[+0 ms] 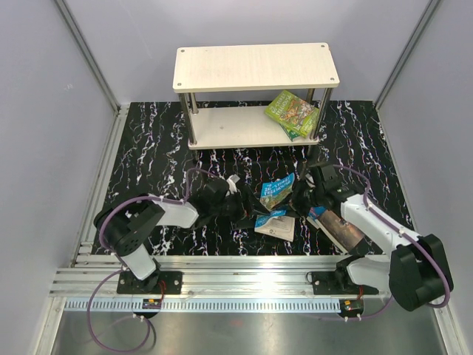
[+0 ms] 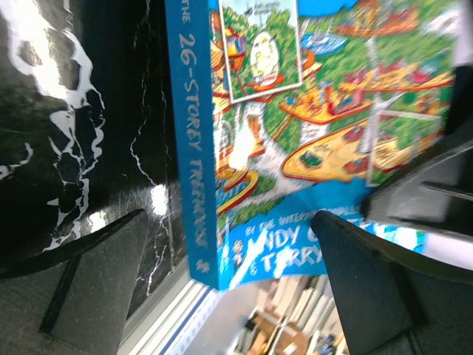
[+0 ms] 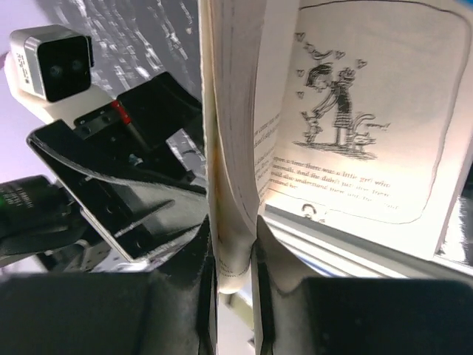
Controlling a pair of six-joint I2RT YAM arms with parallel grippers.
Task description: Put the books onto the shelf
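Right jaws clamped on pages of blue cartoon Treehouse paperback (image 2: 295, 111), holding it raised, likely for carrying to pale wooden two-tier shelf (image 1: 255, 68); left jaws fully open, empty, beside cover.

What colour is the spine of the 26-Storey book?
Blue spine with pale lettering; the left wrist view shows it best.

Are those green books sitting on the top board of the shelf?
No, the green books lie at the right end of the shelf's lower board.
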